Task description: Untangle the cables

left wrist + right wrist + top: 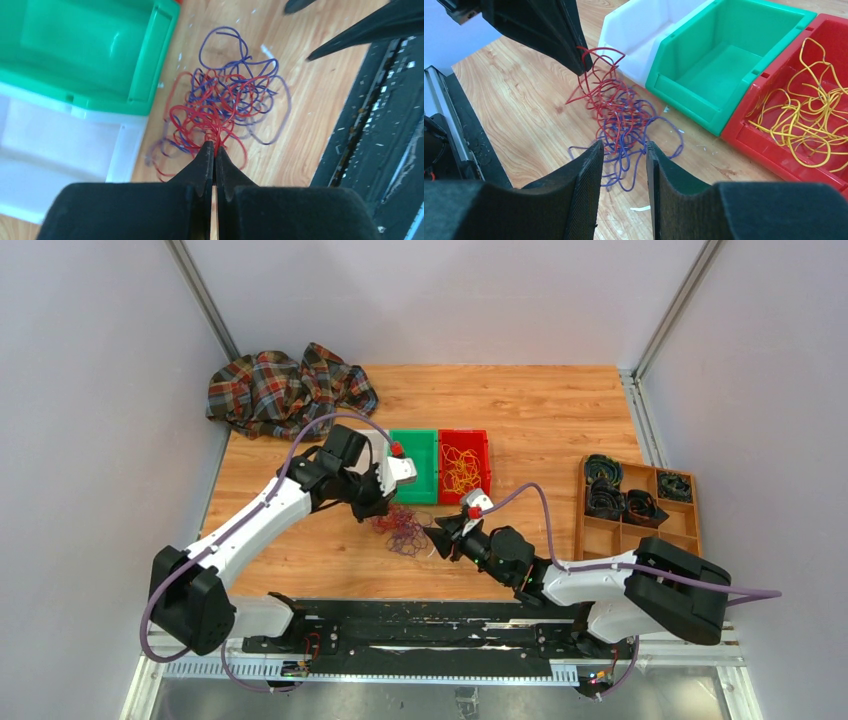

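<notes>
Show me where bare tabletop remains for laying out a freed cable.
Free: tabletop between red bin and wooden tray, plus the far strip behind them. Crowded: the tangle, hemmed by left pincer, right pincer and green bin.

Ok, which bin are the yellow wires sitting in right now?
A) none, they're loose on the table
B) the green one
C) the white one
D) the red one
D: the yellow wires lie in a loose heap inside the red bin, next to the green one.
</notes>
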Motion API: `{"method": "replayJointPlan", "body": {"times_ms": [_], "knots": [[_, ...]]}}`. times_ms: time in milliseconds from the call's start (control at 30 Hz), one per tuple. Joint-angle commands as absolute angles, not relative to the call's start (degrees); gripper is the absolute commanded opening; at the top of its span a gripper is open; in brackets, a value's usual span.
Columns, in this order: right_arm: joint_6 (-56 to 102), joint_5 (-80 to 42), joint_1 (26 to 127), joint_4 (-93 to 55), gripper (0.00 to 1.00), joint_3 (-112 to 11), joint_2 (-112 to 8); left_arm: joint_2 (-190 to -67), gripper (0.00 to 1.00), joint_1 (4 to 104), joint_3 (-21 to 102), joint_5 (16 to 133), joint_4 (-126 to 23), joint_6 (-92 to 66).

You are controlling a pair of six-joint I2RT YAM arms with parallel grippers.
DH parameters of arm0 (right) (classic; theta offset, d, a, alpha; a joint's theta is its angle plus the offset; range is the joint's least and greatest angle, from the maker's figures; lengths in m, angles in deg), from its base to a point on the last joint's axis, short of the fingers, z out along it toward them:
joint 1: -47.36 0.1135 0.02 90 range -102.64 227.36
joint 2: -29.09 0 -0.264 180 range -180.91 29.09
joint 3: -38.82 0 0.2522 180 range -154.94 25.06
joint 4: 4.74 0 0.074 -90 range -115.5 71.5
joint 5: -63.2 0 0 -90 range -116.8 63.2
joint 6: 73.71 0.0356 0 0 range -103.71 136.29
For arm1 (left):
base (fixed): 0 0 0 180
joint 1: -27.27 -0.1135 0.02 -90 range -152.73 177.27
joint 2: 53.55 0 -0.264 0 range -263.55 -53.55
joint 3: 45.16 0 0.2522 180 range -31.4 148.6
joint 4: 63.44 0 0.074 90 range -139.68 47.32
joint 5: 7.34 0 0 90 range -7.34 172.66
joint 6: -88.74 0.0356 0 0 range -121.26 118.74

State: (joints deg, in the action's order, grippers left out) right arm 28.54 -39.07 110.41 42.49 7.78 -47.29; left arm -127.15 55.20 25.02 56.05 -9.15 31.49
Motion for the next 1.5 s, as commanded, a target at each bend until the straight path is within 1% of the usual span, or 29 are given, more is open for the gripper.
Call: {"method": "replayJointPlan", "body": {"times_ms": [0,133,267,433,667,833,967,1033,1100,1200,1333,1400,1467], "knots": [[29.5,-41.0,110.9,45.4,0.37,8.6,-45.8,-127.2,0.01,56.3,27.5,49.9,-5.2,31.1],[29.5,-40.9,110.9,44.7,0.41,8.6,-45.1,-126.4,0.01,56.3,26.0,51.2,-4.8,32.4],[29.2,-38.9,110.9,44.6,0.48,7.5,-45.4,-124.9,0.01,56.3,26.6,50.1,-4.2,31.7],[29.8,-33.9,111.0,43.9,0.61,3.9,-47.3,-124.4,0.01,56.3,29.2,48.7,-1.7,31.2],[30.6,-31.2,111.0,44.6,0.65,-0.5,-52.4,-122.9,0.02,56.3,29.2,46.5,0.8,32.0],[31.7,-29.5,110.9,46.8,0.65,-2.1,-58.7,-122.2,0.02,56.3,30.1,45.6,1.7,31.8],[32.9,-29.3,110.9,48.0,0.59,-3.7,-62.9,-121.9,0.01,56.3,30.7,44.6,2.8,31.9],[33.4,-30.2,110.8,48.5,0.51,-3.7,-64.3,-121.8,0.01,56.3,31.2,44.2,4.0,32.5],[34.0,-32.1,110.6,48.7,0.37,-2.6,-64.8,-121.5,0.01,56.3,32.2,44.4,5.8,33.3],[34.5,-35.8,110.1,49.1,0.21,-0.1,-64.7,-120.3,0.01,56.3,33.9,45.7,8.4,34.9],[35.5,-40.8,110.0,49.9,0.10,4.6,-63.8,-117.8,0.01,56.2,35.8,50.0,10.8,37.0],[36.5,-42.2,110.0,51.2,0.01,7.3,-63.3,-116.8,0.01,56.2,36.2,52.9,11.4,37.7],[37.4,-43.0,110.0,52.0,0.01,9.8,-62.4,-115.7,0.01,56.3,35.9,56.2,11.4,38.7]]}}
